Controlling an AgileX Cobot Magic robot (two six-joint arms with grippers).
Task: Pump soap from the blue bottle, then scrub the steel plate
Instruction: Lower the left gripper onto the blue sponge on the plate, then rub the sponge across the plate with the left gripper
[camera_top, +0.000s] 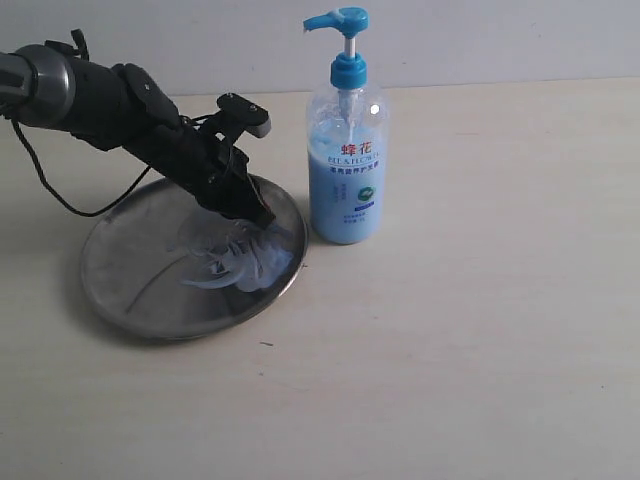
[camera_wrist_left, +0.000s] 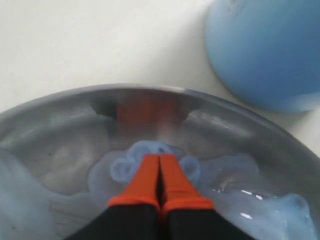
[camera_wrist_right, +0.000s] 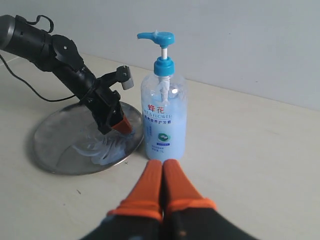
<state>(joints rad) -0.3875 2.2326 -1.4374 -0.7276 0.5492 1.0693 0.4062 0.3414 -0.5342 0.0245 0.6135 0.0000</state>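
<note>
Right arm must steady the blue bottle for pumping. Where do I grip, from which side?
Probably the collar of the blue bottle: far narrower than the body. It stands upright, so come in level, from the side away from the steel plate, where the left gripper is.

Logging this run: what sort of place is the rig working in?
Likely a lab test bench, not a kitchen: pale tabletop, plain wall, just the blue bottle and steel plate staged.

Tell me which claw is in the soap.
The left claw, shut, with its tips down in the soap on the steel plate. The right claw, also shut, is off the plate, pointing at the blue bottle.
</note>
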